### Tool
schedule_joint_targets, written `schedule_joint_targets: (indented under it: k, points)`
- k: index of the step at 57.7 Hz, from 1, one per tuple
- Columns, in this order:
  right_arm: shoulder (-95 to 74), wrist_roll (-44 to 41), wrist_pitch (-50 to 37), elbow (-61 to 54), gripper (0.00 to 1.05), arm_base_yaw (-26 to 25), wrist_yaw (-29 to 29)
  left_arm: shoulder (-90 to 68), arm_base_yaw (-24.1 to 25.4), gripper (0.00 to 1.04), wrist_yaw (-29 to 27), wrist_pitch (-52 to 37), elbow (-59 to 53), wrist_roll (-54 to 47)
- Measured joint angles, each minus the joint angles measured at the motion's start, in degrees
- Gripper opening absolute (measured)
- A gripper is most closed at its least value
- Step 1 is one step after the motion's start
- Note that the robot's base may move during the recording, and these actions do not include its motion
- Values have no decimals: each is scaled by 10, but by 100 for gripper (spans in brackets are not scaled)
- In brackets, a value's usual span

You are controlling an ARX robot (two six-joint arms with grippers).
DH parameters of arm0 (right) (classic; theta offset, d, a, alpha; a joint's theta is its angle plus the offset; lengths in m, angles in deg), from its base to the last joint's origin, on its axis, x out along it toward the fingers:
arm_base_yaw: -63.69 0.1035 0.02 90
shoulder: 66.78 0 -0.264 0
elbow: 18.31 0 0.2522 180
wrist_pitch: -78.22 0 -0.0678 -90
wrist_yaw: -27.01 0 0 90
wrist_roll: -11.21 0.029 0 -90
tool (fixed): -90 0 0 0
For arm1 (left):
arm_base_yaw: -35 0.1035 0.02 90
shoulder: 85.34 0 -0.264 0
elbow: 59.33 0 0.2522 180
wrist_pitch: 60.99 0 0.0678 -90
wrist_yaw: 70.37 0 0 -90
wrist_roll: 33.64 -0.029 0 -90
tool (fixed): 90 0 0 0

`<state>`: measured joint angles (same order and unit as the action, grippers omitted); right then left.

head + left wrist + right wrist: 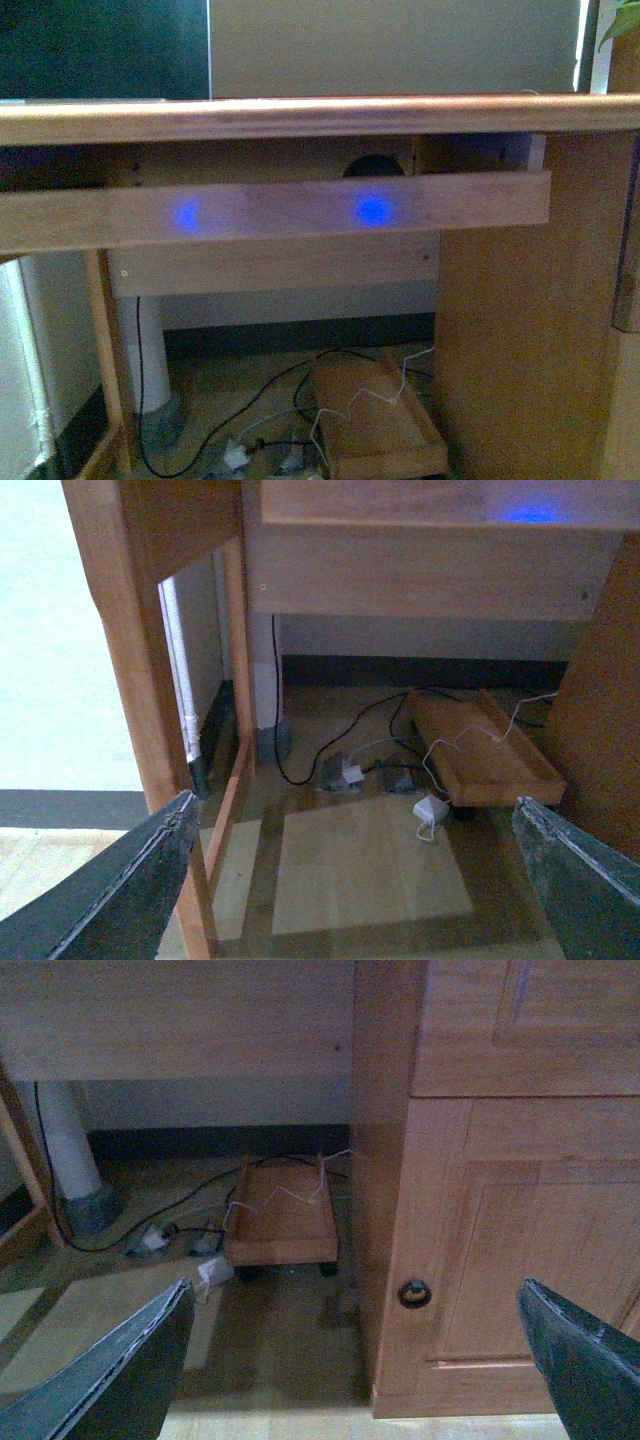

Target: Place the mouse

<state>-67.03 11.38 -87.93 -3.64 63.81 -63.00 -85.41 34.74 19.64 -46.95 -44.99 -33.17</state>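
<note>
Left gripper [352,802] and right gripper [355,1285] are both wide open and empty, aimed low under the desk [300,115]; mouse is in the front view, behind the sliding panel under the desk top, so lift toward it first.

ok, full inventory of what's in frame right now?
desk: one, light wood, top edge across the front view
sliding panel: one, wood, under the desk top, two blue light spots on it
wheeled tray: one, wood, on the floor under the desk
cables: several, black and white, on the floor around the tray
adapters: two, white, on the floor by the tray
pipe: one, white, upright at the back wall
cabinet door: one, wood, dark ring pull
mouse: one, dark, behind the sliding panel under the desk top
left jaws: dark, wide apart, empty
right jaws: dark, wide apart, empty
</note>
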Motion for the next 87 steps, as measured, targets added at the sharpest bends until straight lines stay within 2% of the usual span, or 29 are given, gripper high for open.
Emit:
schedule_joint_targets:
  k: [37, 42, 48, 52, 55, 62, 65, 68, 73, 78, 87]
  points:
    - [0, 0, 0, 0, 97, 0, 0, 0, 0, 97, 2, 1, 0, 0]
    - [0, 0, 0, 0, 97, 0, 0, -38, 4, 97, 72, 65, 22, 14]
    - [0, 0, 0, 0, 97, 0, 0, -109, -10, 97, 117, 59, 26, -9]
    - [0, 0, 0, 0, 97, 0, 0, -175, 9, 97, 148, 18, 28, -52]
    - [0, 0, 0, 0, 97, 0, 0, -248, 40, 97, 180, -37, 33, -101]
    - [0, 0, 0, 0, 97, 0, 0, -445, 118, 97, 229, -197, 68, -238]
    - [0, 0, 0, 0, 97, 0, 0, -537, 143, 97, 242, -266, 94, -320]
    - [0, 0, 0, 0, 97, 0, 0, -680, 166, 97, 246, -381, 133, -447]
    - [0, 0, 0, 0, 97, 0, 0, -856, 174, 97, 266, -522, 193, -610]
    - [0, 0, 0, 0, 97, 0, 0, -942, 174, 97, 271, -572, 235, -699]
    - [0, 0, 0, 0, 97, 0, 0, -1051, 163, 97, 277, -614, 301, -776]
